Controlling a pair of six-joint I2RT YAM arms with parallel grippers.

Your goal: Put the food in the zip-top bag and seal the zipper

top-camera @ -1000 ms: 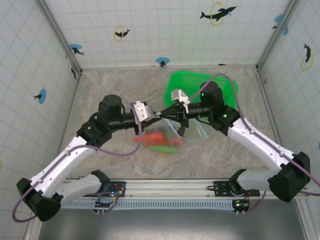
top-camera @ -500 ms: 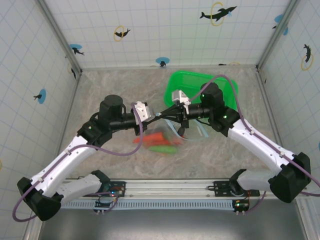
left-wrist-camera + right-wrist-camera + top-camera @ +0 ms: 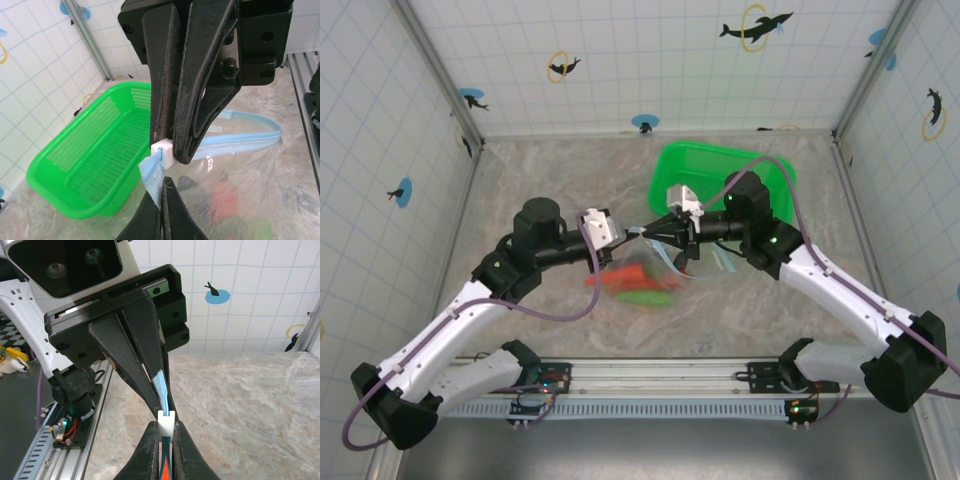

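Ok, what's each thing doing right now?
left gripper, shut on the zipper end
right gripper, shut on the white slider
zipper, open past the slider
zip-top bag, held up at its mouth by both grippers
food, seemingly inside the bag
green basket, upright, looks empty

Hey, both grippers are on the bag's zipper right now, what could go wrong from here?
1. The left gripper pinches only the very end of the zipper, so it could slip out when the right gripper drags the slider.
2. The mouth gapes open beyond the slider; if either grip fails, the bag could drop and spill the food.
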